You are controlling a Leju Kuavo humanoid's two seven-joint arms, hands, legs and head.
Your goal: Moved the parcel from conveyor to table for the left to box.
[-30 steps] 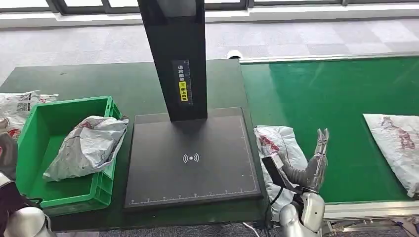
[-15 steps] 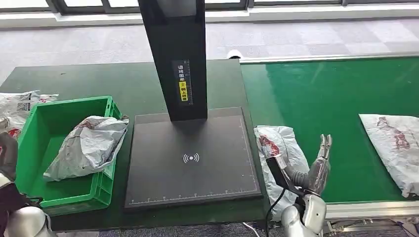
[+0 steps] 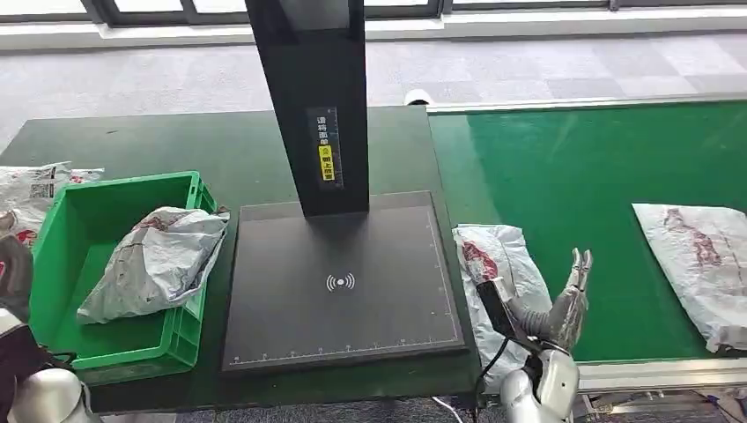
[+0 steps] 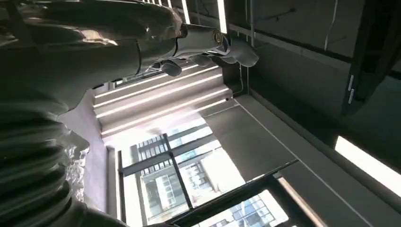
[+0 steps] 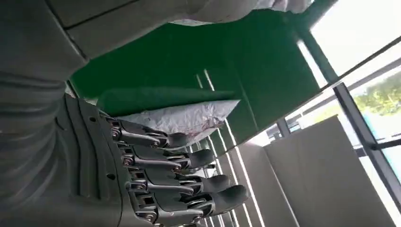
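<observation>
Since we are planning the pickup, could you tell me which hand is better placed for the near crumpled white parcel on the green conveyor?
Right: the right hand hovers open just beside the crumpled white plastic parcel.

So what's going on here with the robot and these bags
A humanoid robot is sorting parcels between a green conveyor and a dark table. Its right hand is raised, fingers apart, holding nothing, just beside a white parcel lying at the conveyor's near edge next to the scanner pad. Another parcel sits further right on the belt. One parcel already lies in the green box. The left hand is low at the picture's left edge.
</observation>
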